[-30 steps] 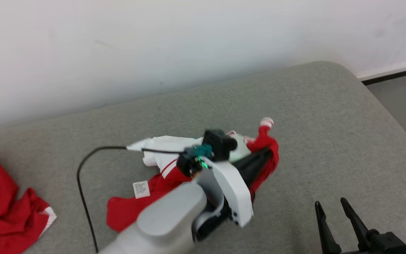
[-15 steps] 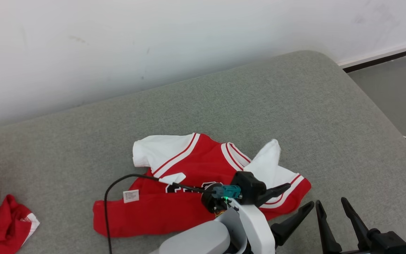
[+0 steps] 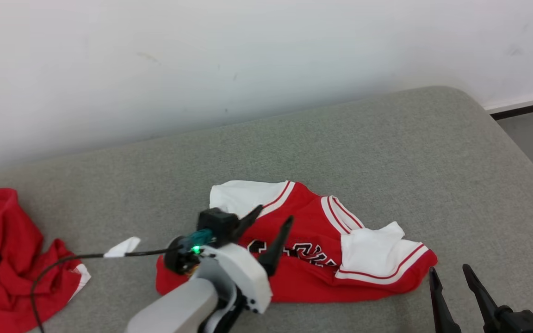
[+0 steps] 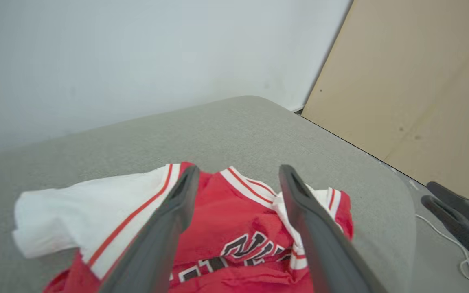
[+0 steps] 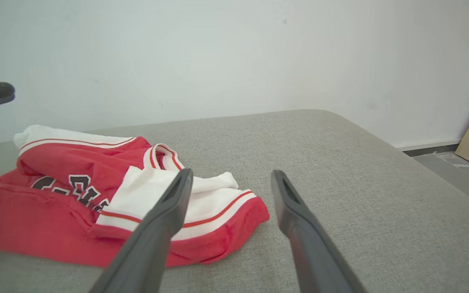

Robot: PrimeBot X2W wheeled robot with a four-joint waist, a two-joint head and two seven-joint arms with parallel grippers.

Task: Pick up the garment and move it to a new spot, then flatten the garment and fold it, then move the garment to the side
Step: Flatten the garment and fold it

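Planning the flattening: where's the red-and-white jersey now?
In the head view, the jersey lies on the grey cushion under the left gripper, left of the right gripper.

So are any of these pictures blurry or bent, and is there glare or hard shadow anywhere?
Head view: soft even light, no glare, only a faint shadow at the edge of the jersey, which is sharp. Left wrist view: softest of the three, jersey lettering slightly soft, left fingers blurred near the lens. Right wrist view: jersey crisp, right fingers soft at the bottom.
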